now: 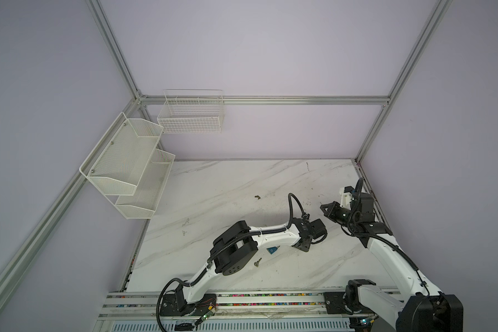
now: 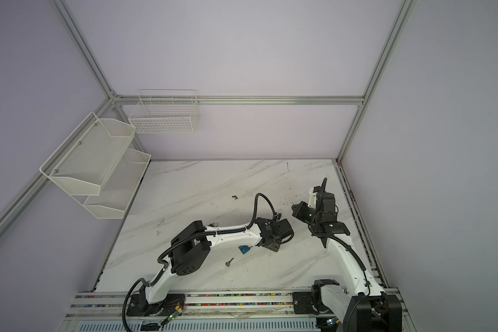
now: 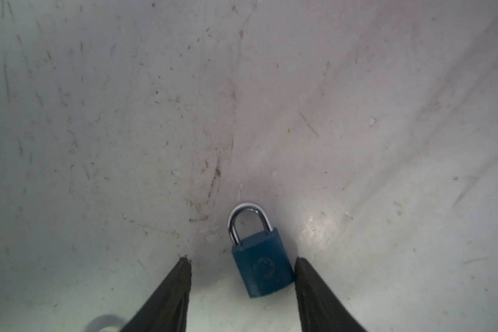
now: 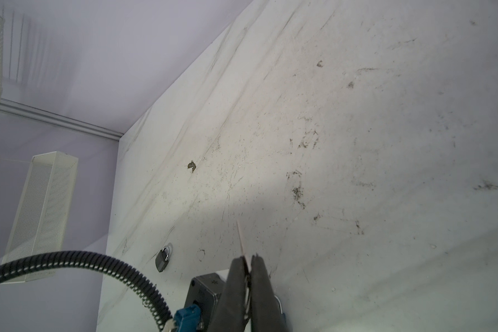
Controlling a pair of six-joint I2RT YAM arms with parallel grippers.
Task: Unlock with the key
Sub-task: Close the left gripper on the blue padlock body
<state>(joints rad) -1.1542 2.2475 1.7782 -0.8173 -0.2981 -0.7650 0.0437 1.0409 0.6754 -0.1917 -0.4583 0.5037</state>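
Observation:
A small blue padlock [image 3: 260, 266] with a silver shackle lies flat on the marble table [image 3: 357, 143]. My left gripper [image 3: 242, 260] is low over it and open, one finger on each side of the lock's body. One fingertip [image 3: 301, 268] is right against the lock's edge and the other stands well off. In both top views the lock [image 1: 272, 250] is hidden under my left gripper. My right gripper [image 4: 249, 258] hovers at the right of the table [image 1: 325, 207], shut on a thin blade seen edge-on, the key [image 4: 242, 241], which sticks out past its tips.
A second key [image 1: 258, 262] lies loose on the table near my left elbow. A dark padlock [image 4: 162, 260] lies further left. A small brown scrap [image 1: 257, 197] sits mid-table. White wire baskets hang on the left wall [image 1: 127, 166] and the back wall [image 1: 190, 115].

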